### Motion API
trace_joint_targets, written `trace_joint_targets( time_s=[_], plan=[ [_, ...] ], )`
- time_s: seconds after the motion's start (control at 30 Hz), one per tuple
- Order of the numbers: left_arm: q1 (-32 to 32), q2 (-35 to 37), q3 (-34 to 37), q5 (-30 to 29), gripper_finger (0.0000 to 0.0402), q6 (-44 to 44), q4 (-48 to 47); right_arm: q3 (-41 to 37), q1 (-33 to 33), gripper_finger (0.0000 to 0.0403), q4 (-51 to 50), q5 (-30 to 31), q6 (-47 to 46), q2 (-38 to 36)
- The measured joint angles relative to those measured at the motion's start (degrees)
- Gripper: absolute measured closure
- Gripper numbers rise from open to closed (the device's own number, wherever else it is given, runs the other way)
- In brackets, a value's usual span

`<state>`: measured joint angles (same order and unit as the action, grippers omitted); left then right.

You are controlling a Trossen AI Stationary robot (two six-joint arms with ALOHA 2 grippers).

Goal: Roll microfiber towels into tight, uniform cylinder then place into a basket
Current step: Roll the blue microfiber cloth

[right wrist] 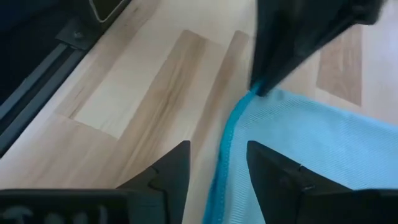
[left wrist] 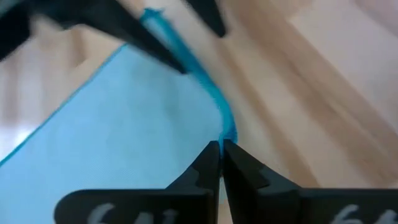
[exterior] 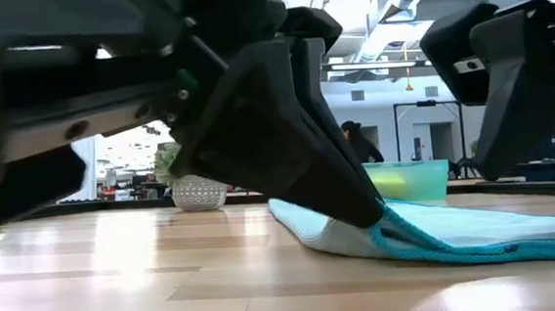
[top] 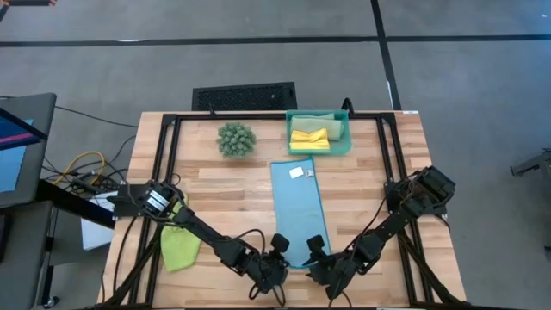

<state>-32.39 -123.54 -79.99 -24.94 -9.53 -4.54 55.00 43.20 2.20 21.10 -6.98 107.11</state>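
A light blue towel (top: pixel 297 207) lies spread flat along the middle of the table. My left gripper (left wrist: pixel 221 148) is shut on its near hem at the left corner. My right gripper (right wrist: pixel 217 158) stands open at the near right corner. One finger is on each side of the hem, and I cannot tell whether they touch it. The teal basket (top: pixel 343 142) at the far edge holds a yellow towel (top: pixel 310 138) and a sage green one (top: pixel 320 118). A lime green towel (top: pixel 179 247) lies crumpled at the table's left. My left gripper pinches the light blue towel's teal near hem (left wrist: pixel 227 132) between its two fingertips (exterior: pixel 368 213), at the near left corner. The fingers slant down from the near left. The pinched edge is raised a little, and the rest of the towel lies on the table.
A spiky green plant ball (top: pixel 236 139) sits at the far left of the towel. A black slotted grille (top: pixel 245 96) lies beyond the table's far edge. A black frame (top: pixel 165 146) runs around the tabletop. Bare wood shows on both sides of the towel.
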Motion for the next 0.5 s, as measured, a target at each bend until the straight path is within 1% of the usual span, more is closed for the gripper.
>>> trace_joint_targets(
  time_s=[0.07, 0.13, 0.17, 0.23, 0.3, 0.37, 0.5],
  plan=[
    [-0.08, 0.20, -0.01, -2.67, 0.0399, 1.77, -0.06, 0.00, 0.34, 0.0233, -0.02, 0.19, -0.01, 0.00],
    [-0.08, 0.26, -0.04, -3.32, 0.0399, 2.82, -0.04, 0.00, 0.32, 0.0236, -0.02, 0.71, -0.11, 0.00],
    [-0.08, 0.26, -0.04, -2.76, 0.0400, 3.03, 0.00, 0.00, 0.33, 0.0236, -0.02, 1.01, -0.77, 0.00],
    [-0.03, 0.26, -0.04, 0.33, 0.0400, 4.02, 0.63, 0.00, 0.23, 0.0232, 0.00, 1.00, -2.60, 0.00],
    [-0.11, 0.26, -0.04, 1.82, 0.0401, 6.38, 0.97, 0.00, 0.18, 0.0220, 0.27, 0.81, -4.18, 0.00],
    [-0.48, 0.28, 0.49, 1.68, 0.0401, 8.85, 1.58, 0.00, 0.18, 0.0203, 0.48, 0.79, -4.87, 0.00],
    [-1.80, 0.28, 2.08, -2.90, 0.0401, 12.88, 2.08, 0.00, 0.18, 0.0171, 0.44, 0.79, -4.98, 0.00]
  ],
)
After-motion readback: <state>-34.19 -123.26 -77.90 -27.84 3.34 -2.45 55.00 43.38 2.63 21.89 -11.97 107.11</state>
